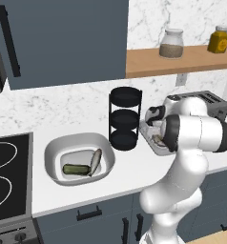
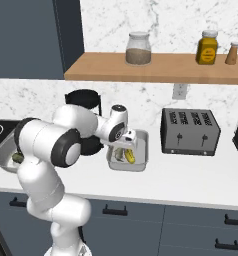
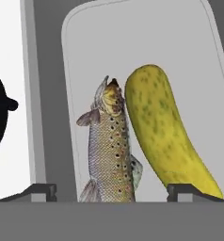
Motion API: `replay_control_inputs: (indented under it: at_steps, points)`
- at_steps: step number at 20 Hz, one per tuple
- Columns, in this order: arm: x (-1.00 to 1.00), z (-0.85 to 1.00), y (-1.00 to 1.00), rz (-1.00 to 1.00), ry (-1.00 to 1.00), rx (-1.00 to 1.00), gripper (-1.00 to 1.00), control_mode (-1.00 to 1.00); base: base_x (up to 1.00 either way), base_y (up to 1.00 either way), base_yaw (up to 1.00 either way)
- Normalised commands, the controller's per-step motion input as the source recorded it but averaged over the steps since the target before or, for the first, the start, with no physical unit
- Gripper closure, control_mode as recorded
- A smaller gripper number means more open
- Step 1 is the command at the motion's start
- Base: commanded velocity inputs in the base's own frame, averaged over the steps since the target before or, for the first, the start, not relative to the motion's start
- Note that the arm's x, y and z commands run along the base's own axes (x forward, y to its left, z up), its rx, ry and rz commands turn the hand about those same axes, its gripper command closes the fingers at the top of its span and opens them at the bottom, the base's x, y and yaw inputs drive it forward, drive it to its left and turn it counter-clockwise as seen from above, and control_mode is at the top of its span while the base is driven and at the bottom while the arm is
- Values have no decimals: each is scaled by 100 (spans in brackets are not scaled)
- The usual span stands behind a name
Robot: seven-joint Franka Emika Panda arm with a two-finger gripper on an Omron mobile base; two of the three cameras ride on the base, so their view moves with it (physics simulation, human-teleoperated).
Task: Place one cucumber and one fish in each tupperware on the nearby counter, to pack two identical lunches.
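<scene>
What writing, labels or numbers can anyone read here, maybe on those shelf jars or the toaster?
There are none to read.
Yellow jar: its front label is a dark blur.
Glass jar: no label shows.
Toaster: no brand or numbers show.
Grey tray: plain, no markings.

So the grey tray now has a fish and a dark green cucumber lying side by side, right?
Not quite: the cucumber in the grey tray is yellow-green, not dark green, as the hand view shows. It does lie beside the fish. The dark green one is in the white tub.
</scene>
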Motion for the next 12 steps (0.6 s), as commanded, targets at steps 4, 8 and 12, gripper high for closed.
replay_control_inputs:
  at_steps: [4, 8, 12]
  points:
    - [-69, 61, 0, 0, -11, 0, -100, -100, 0, 0, 0]
    - [-78, 59, 0, 0, -8, 0, -100, -100, 0, 0, 0]
    - [-89, 54, 1, 0, -6, 0, -100, -100, 0, 0, 0]
